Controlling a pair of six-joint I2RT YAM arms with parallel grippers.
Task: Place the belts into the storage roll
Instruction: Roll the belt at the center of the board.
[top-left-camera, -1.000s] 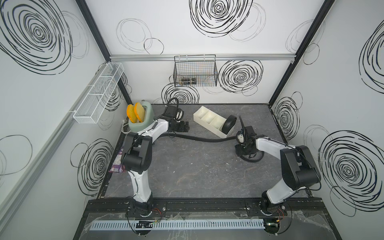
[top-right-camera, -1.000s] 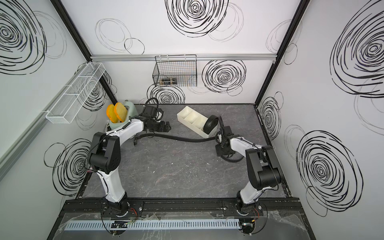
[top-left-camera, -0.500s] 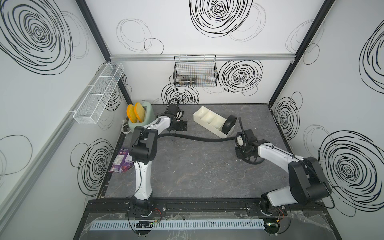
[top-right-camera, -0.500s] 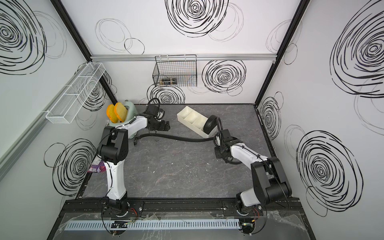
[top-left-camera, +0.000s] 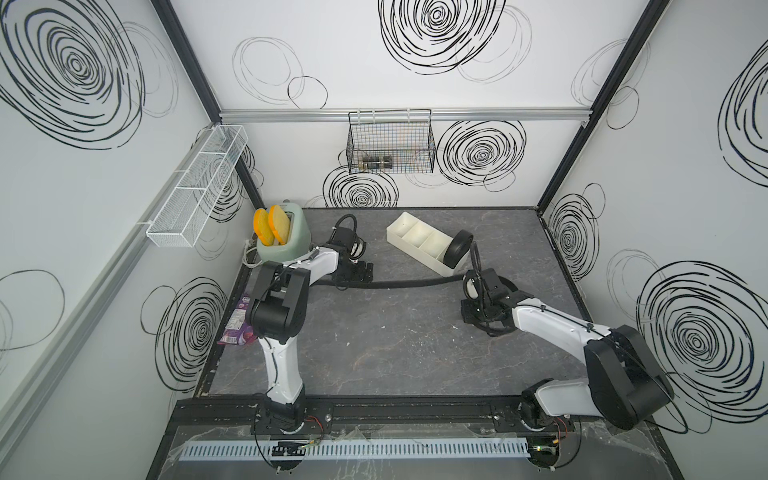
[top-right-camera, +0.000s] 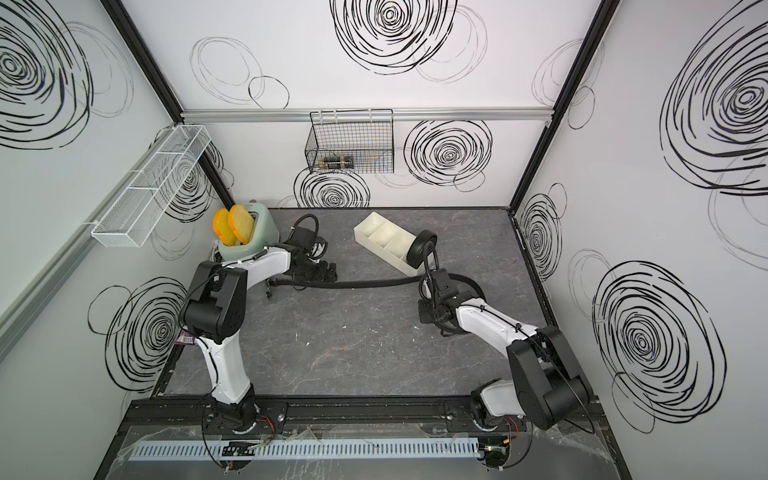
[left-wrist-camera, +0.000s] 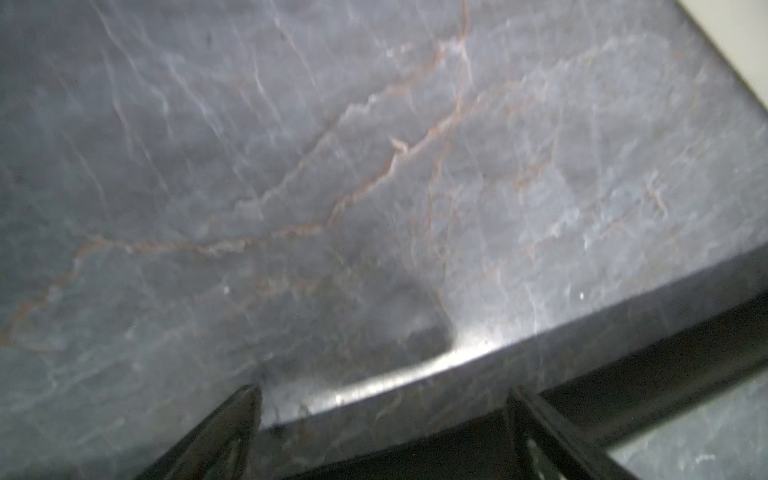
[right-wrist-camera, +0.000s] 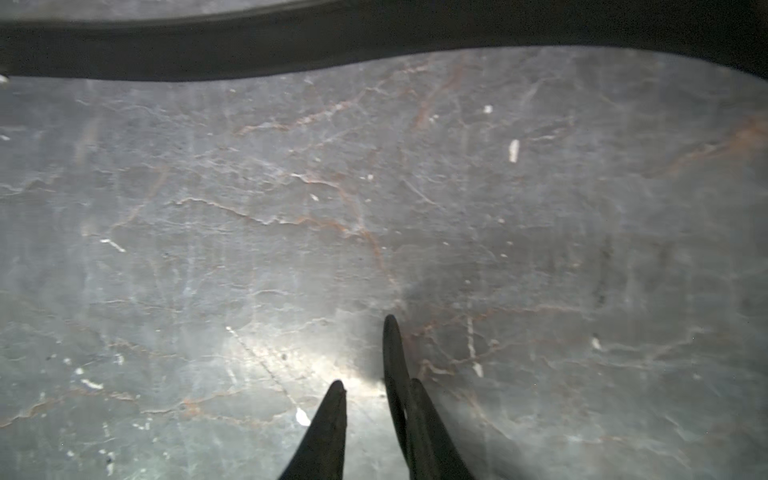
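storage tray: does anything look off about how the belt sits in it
Yes. The coiled belt stands on edge in the end compartment of the storage tray, poking well above the rim instead of sitting down inside. The other three compartments are empty.

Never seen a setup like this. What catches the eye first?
A long black belt lies across the table between the left arm and right arm. A second belt, wound into a coil, sits in the end compartment of the cream tray. Orange toast slices stick out of the green toaster in the back corner.

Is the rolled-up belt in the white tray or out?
In: the coiled belt stands in the tray's end compartment, poking above its rim.
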